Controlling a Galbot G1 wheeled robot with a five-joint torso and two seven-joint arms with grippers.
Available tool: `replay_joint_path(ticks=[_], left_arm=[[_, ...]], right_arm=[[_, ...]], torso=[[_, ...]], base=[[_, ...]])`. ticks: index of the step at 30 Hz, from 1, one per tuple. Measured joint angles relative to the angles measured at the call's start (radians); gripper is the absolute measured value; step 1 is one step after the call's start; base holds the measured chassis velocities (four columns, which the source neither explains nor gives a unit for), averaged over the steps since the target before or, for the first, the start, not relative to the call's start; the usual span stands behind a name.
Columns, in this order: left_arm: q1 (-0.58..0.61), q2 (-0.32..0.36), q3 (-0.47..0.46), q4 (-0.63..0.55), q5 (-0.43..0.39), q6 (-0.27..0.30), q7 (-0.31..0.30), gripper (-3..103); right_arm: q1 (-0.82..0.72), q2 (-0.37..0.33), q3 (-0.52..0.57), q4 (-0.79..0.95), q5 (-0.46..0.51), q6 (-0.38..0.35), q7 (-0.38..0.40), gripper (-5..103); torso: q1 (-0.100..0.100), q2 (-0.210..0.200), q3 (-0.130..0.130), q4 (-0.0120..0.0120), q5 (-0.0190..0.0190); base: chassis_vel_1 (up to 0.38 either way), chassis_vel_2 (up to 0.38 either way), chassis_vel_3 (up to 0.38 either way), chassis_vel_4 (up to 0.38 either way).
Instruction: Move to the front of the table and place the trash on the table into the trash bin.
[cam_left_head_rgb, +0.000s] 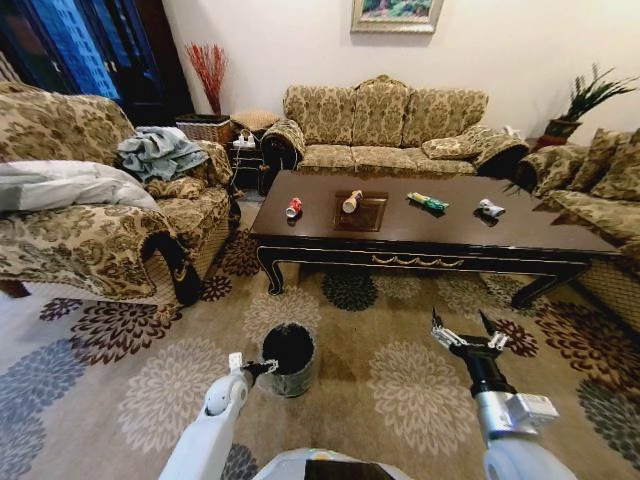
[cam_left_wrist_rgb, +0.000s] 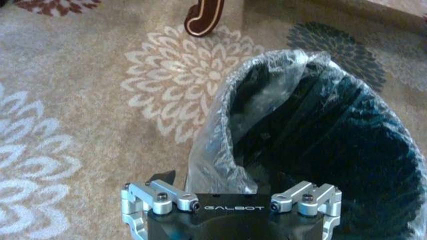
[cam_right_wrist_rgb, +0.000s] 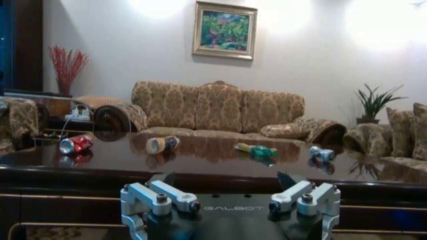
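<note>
Standing on the flowered carpet, the small round black trash bin (cam_left_head_rgb: 288, 358) with its translucent grey liner holds nothing visible; the left gripper (cam_left_head_rgb: 262, 368), fingers open, sits at its rim, while the open right gripper (cam_left_head_rgb: 467, 333) faces the glossy dark brown wooden table (cam_left_head_rgb: 430, 235).

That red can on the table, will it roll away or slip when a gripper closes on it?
The red can lies on its side on the glossy table, so it will probably roll if nudged across its length. It looks dented and likely empty, so probably light and easy to crush. The polished wood may let it slide. The right gripper, open, hangs short of the table.
</note>
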Motion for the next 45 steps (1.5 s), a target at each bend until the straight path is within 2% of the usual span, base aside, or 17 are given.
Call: replay_joint_path(ticks=[5, 6, 8, 9, 12, 15, 17, 21, 31, 33, 35, 38, 40, 41, 45], left_arm=[[-0.018, 0.001, 0.01, 0.004, -0.012, 0.017, -0.008, 100], [-0.024, 0.002, 0.017, 0.009, -0.012, 0.024, -0.009, 103], [-0.028, 0.001, 0.022, 0.015, -0.011, 0.027, -0.009, 101], [-0.032, 0.0, 0.025, 0.022, -0.008, 0.029, -0.01, 93], [-0.035, 0.0, 0.03, 0.032, 0.001, 0.03, -0.01, 89], [-0.043, 0.0, 0.032, 0.057, 0.012, 0.03, -0.008, 77], [-0.045, 0.0, 0.033, 0.061, 0.013, 0.028, -0.006, 77], [-0.05, -0.002, 0.035, 0.075, 0.028, 0.023, -0.001, 61], [-0.037, 0.003, 0.036, 0.074, 0.059, 0.008, 0.012, 41], [-0.028, 0.004, 0.036, 0.064, 0.061, 0.004, 0.012, 34], [-0.023, 0.005, 0.036, 0.057, 0.061, 0.002, 0.012, 34], [-0.004, 0.008, 0.03, 0.016, 0.058, -0.012, 0.002, 23], [0.001, 0.011, 0.02, -0.016, 0.056, -0.018, 0.002, 19], [0.006, 0.017, 0.01, -0.047, 0.054, -0.018, 0.001, 15], [0.018, 0.035, -0.013, -0.123, 0.051, -0.013, 0.003, 3]], right_arm=[[-0.001, 0.004, 0.004, 0.003, 0.0, 0.0, 0.01, 100], [-0.002, 0.007, 0.004, 0.005, -0.001, 0.0, 0.012, 100], [-0.003, 0.009, 0.004, 0.008, -0.001, 0.001, 0.012, 100], [-0.003, 0.01, 0.004, 0.01, -0.001, 0.002, 0.014, 100], [-0.004, 0.011, 0.008, 0.015, -0.001, 0.003, 0.016, 100], [-0.011, 0.014, 0.016, 0.024, 0.001, 0.017, 0.016, 100], [-0.014, 0.016, 0.018, 0.025, 0.001, 0.024, 0.016, 100], [-0.023, 0.02, 0.025, 0.036, 0.002, 0.044, 0.016, 100], [-0.025, 0.029, 0.026, 0.051, -0.001, 0.061, 0.023, 100], [-0.025, 0.031, 0.026, 0.054, -0.002, 0.064, 0.028, 100], [-0.025, 0.032, 0.026, 0.055, -0.002, 0.064, 0.031, 100], [-0.025, 0.035, 0.026, 0.055, -0.004, 0.064, 0.037, 100], [-0.024, 0.037, 0.024, 0.055, -0.008, 0.064, 0.038, 100], [-0.022, 0.038, 0.02, 0.055, -0.012, 0.064, 0.038, 100], [-0.015, 0.042, 0.011, 0.051, -0.021, 0.064, 0.038, 100]], torso=[[0.0, 0.0, 0.0, 0.0, 0.0001], [0.0, 0.0, 0.0, 0.0, 0.0001], [0.0, 0.0, 0.0, 0.0, 0.0], [0.0, 0.0, 0.0, 0.0, 0.0], [0.0, 0.0, 0.0, 0.0, 0.0], [0.0, 0.0, 0.0, -0.0002, 0.0001], [0.0, 0.0, 0.0, 0.0, 0.0003], [0.0, 0.0, 0.0, -0.0001, 0.0009], [0.0, 0.0, 0.0, 0.0004, 0.0005], [0.0, 0.0, 0.0, 0.0002, -0.0003], [0.0, 0.0, 0.0, 0.0001, -0.0006], [0.0, -0.001, 0.0, -0.0002, -0.0023], [0.0, -0.001, 0.0, -0.0004, -0.0019], [0.0, 0.0, 0.0, -0.0005, -0.0002], [0.0, -0.001, 0.0, -0.0004, -0.0005]], base=[[0.0, 0.0, 0.0, 0.0], [0.0, 0.0, 0.0, 0.0], [0.0, 0.0, 0.0, 0.0], [0.0, 0.0, 0.0, 0.0], [0.0, 0.0, 0.0, 0.0], [0.0, 0.0, 0.0, 0.0], [0.0, 0.0, 0.0, 0.0], [0.0, 0.0, 0.0, 0.0], [0.0, 0.0, 0.0, 0.0], [0.0, 0.0, 0.0, 0.0], [0.0, 0.0, 0.0, 0.0], [0.0, 0.0, 0.0, 0.0], [0.0, 0.0, 0.0, 0.0], [0.0, 0.0, 0.0, 0.0], [0.0, 0.0, 0.0, 0.0]])
